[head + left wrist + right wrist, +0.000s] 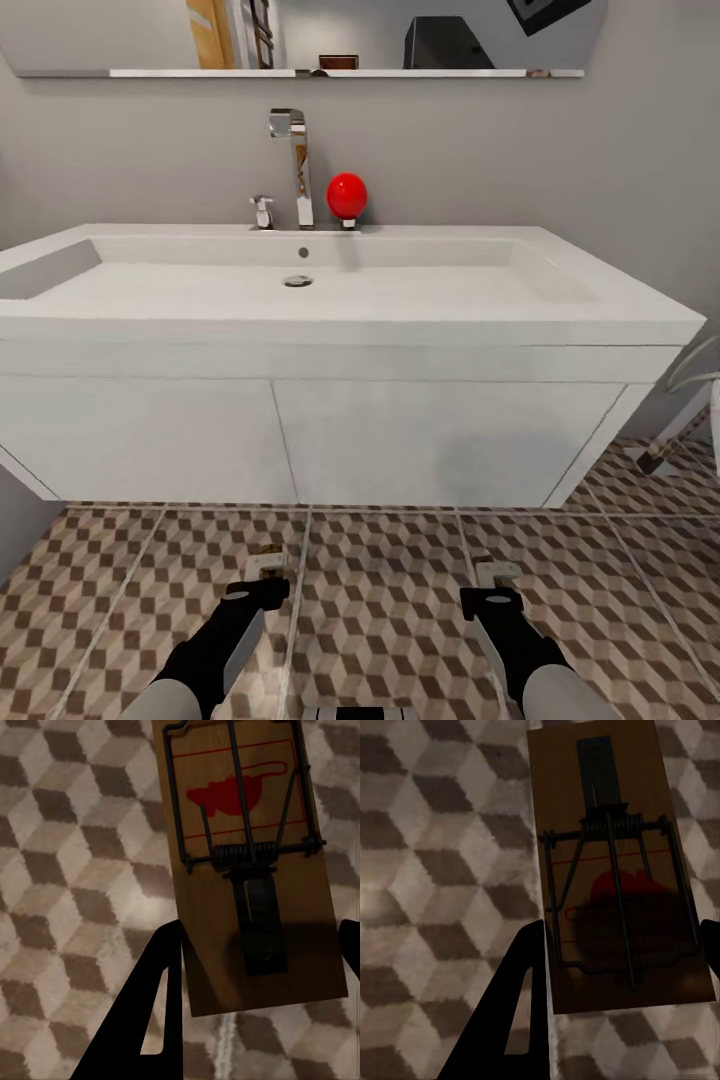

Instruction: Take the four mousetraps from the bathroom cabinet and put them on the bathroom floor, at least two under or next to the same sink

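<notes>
Each of my grippers holds one mousetrap low over the bathroom floor (390, 610), just in front of the sink (300, 300). In the left wrist view a brown wooden mousetrap (247, 832) with a red print and a wire spring sits between the dark fingers (161, 1005) of my left gripper (262, 937). My right gripper (622, 937) is shut on a second mousetrap (615, 870), its edges against the fingers (521, 997). In the head view the left gripper (262, 590) and right gripper (490, 598) each have a small trap (268, 563) (497, 573) sticking out ahead. The cabinet is in view.
The white vanity (300, 440) under the basin hangs above the tiles, with a shadowed gap beneath it. A chrome tap (297, 165) and a red ball-shaped object (347, 195) stand at the basin's back. A grey wall and mirror shelf (300, 72) rise behind.
</notes>
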Robot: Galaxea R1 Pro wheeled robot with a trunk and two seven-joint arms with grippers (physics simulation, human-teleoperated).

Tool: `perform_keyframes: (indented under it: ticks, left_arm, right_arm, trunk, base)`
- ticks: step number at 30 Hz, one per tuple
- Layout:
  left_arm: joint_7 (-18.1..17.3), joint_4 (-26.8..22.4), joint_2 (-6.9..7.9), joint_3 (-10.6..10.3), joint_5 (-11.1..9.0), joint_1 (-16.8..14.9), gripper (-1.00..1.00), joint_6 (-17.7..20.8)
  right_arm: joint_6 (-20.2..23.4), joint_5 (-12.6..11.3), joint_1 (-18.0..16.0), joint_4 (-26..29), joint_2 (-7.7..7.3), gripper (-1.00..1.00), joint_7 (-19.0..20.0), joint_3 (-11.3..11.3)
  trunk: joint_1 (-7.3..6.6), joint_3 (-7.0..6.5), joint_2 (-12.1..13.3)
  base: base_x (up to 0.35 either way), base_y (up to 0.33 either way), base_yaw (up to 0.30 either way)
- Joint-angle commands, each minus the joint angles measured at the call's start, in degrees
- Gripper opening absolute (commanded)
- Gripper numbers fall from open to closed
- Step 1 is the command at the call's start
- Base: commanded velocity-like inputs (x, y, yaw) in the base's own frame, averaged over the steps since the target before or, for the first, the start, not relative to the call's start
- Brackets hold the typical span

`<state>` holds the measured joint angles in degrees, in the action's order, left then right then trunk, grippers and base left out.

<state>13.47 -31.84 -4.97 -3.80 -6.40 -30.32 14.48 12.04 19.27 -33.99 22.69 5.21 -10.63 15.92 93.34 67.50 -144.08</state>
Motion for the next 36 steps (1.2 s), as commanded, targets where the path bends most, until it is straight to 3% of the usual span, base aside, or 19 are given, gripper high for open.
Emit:
perform_keyframes:
  ticks: [1, 15, 36]
  left_arm:
    - [0.5, -0.1, 0.05, -0.4, -0.5, 0.0, -1.00, 0.3]
    - [0.5, 0.6, 0.14, -0.2, -0.6, 0.0, -1.00, 0.1]
    - [2.9, -0.1, -0.03, -0.4, -0.5, 0.0, -1.00, 0.3]
  right_arm:
    - [0.4, 0.5, 0.0, 0.1, 0.06, -1.00, 0.0, 0.3]
    - [0.3, 0.6, 0.0, 0.1, -0.15, -1.00, 0.0, 0.3]
    - [0.2, 0.7, 0.0, 0.2, -0.20, -1.00, 0.0, 0.3]
  trunk:
    - [-0.01, 0.05, 0.0]
    - [-0.01, 0.05, 0.0]
    - [-0.01, 0.05, 0.0]
  base:
    - [0.000, 0.000, -0.021]
    - [0.196, 0.000, -0.003]
    - [0.007, 0.000, 0.000]
